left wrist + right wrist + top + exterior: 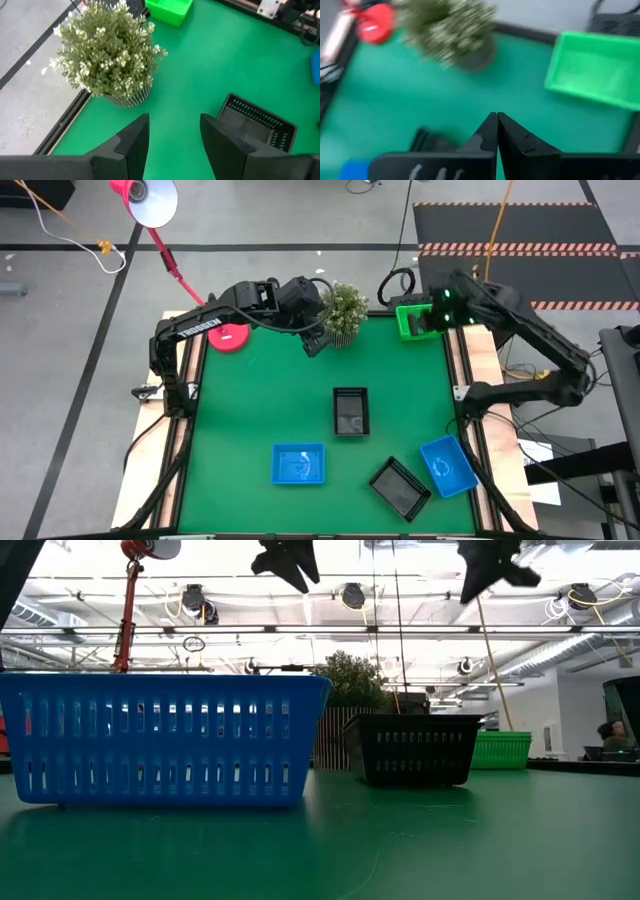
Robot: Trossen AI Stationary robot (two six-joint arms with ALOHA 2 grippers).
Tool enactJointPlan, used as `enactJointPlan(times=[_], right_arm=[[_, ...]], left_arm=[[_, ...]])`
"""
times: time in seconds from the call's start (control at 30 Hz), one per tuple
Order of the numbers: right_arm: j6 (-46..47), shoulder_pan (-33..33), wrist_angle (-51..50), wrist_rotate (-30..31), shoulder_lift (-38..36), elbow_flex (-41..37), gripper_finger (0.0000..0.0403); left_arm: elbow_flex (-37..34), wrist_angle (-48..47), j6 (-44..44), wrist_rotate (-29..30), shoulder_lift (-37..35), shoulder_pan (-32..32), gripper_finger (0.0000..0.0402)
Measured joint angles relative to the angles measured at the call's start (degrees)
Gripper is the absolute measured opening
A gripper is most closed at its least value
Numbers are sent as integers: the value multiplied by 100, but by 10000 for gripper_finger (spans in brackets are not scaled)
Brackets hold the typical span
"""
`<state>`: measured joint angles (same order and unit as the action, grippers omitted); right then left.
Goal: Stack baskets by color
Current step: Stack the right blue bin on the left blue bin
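At the table's far right corner, the bright green slatted plastic basket [412, 320] lay just beside the right gripper [497, 131], fingers pressed together; the left gripper [172, 145] hung empty and parted near the plant [345, 311].

The blue basket [160, 738] is moulded plastic with slatted walls and a slight sheen on its rim. The black basket [415, 748] is plastic of the same pattern, duller in finish. The green basket [597, 67] is smooth, bright plastic. The bench [260, 400] carries a smooth matt green covering, edged with bare wood. The left tool [172, 145] has matt dark fingers [132, 145] with flat faces.
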<state>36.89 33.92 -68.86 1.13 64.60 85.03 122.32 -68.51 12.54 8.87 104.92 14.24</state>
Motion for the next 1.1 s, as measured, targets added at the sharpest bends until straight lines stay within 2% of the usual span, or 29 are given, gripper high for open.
enactJointPlan(times=[0.2,0.37,0.57,0.7,0.83,0.97,1.1], right_arm=[[1122,-1926,-48,64,-272,0,0],[1994,-3510,-96,636,-137,-10,0],[2505,-4925,-234,672,223,-17,0],[2479,-5481,-373,799,448,-17,0],[1982,-5698,-588,827,644,-42,0],[1623,-5759,-459,785,653,-392,7],[1603,-5904,73,609,463,-949,27]], left_arm=[[0,-491,64,7,0,-69,177],[0,-555,220,-55,0,-236,177],[0,-544,565,-237,-44,-585,177],[-2,-544,930,-244,-44,-952,177],[-1,-488,1553,-114,-44,-1385,177],[-2,-329,2071,104,-26,-1795,177],[-2,-174,2673,197,0,-2099,177]])
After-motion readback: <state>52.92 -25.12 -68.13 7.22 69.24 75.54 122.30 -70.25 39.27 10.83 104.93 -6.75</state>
